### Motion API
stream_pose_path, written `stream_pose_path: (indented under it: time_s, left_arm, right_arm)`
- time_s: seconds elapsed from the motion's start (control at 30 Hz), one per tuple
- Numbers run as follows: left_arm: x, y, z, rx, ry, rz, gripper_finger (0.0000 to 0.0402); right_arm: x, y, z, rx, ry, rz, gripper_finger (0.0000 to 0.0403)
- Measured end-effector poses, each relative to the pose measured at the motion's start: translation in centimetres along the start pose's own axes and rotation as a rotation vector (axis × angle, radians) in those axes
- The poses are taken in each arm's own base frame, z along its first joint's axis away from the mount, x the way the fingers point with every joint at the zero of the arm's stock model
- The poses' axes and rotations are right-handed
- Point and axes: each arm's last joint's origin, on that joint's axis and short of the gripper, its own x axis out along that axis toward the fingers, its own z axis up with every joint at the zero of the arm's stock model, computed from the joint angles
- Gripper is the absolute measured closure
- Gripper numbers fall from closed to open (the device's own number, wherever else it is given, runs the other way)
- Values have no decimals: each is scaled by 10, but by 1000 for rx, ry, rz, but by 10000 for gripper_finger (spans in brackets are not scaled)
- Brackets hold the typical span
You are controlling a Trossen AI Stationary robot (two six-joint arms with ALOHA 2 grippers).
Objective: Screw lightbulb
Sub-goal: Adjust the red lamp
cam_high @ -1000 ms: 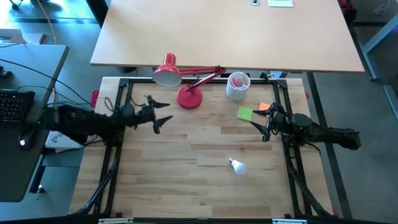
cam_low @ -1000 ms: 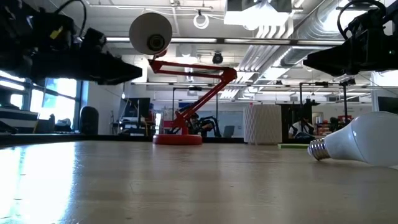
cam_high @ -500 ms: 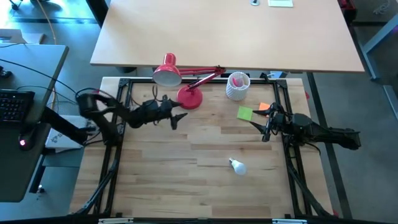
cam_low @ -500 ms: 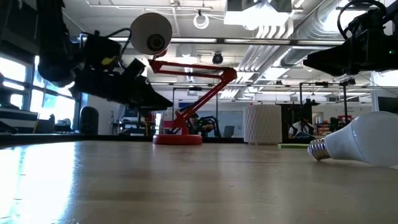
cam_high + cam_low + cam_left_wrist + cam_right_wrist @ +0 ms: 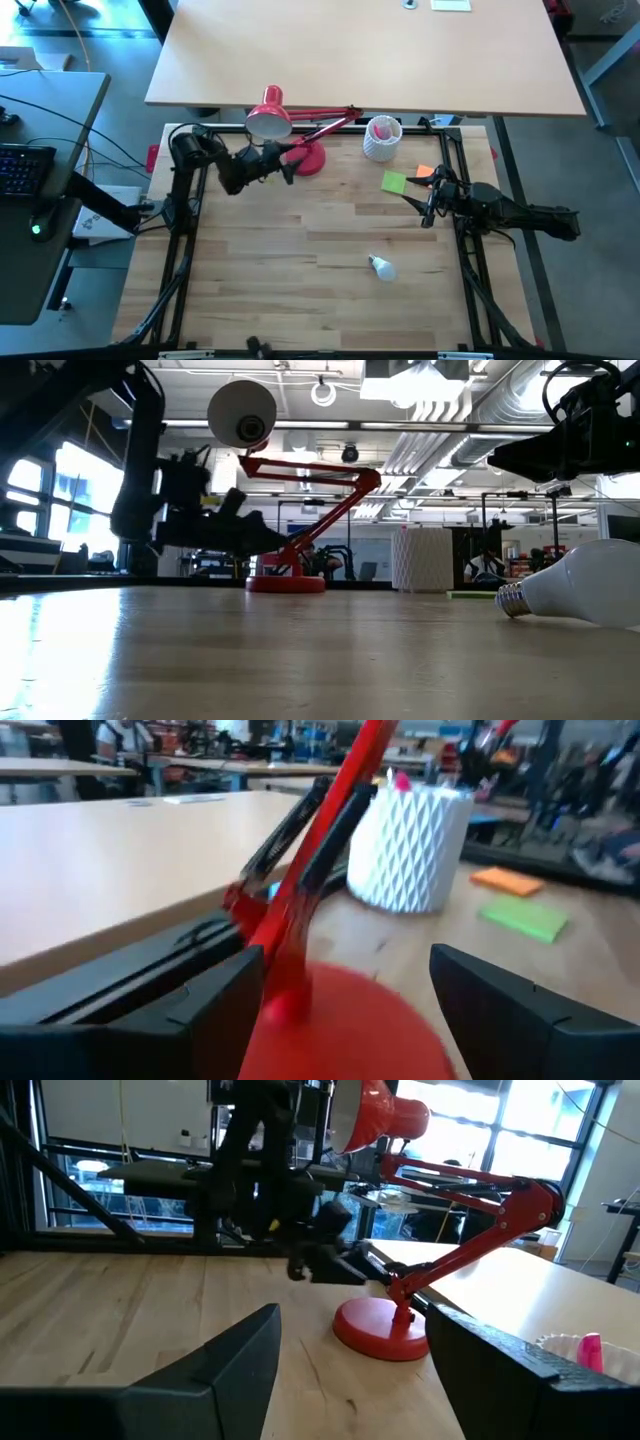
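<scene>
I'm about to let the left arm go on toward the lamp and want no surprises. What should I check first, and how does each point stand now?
1. Left claw open and empty: ok; its fingers stand apart just above the red lamp's base, the lamp's lower arm between them but not held.
2. Lamp upright on its base: ok.
3. Lamp socket free for a bulb: cannot tell; the shade faces down in the high view.
4. Lightbulb within reach and loose: ok; it lies on its side on the table, apart from everything.
5. Right claw out of the way: ok; open, empty, at the table's right side near the green note.
6. White perforated cup clear of the left arm: ok; it stands beyond the lamp base.
</scene>
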Motion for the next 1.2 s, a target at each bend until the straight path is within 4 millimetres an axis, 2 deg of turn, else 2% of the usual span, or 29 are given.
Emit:
stream_pose_path:
  time_s: [0.17,0.3,0.47,0.6,0.73,0.93,1.2]
  left_arm:
    - [25,4,7,-39,-67,-20,136]
    - [35,8,17,-31,-117,-37,183]
    - [39,13,21,-35,-135,-33,255]
    - [40,14,27,-57,-157,-32,279]
    - [39,12,41,-52,-197,-50,271]
    - [34,18,72,-27,-297,-27,229]
    - [28,27,89,-26,-346,-14,185]
  right_arm:
    - [0,0,0,0,0,1,156]
    - [0,0,0,0,0,1,156]
    - [0,0,0,0,0,0,156]
    - [0,0,0,0,0,0,156]
    - [0,0,0,0,0,1,156]
    - [0,0,0,0,0,1,156]
    - [0,0,0,0,0,1,156]
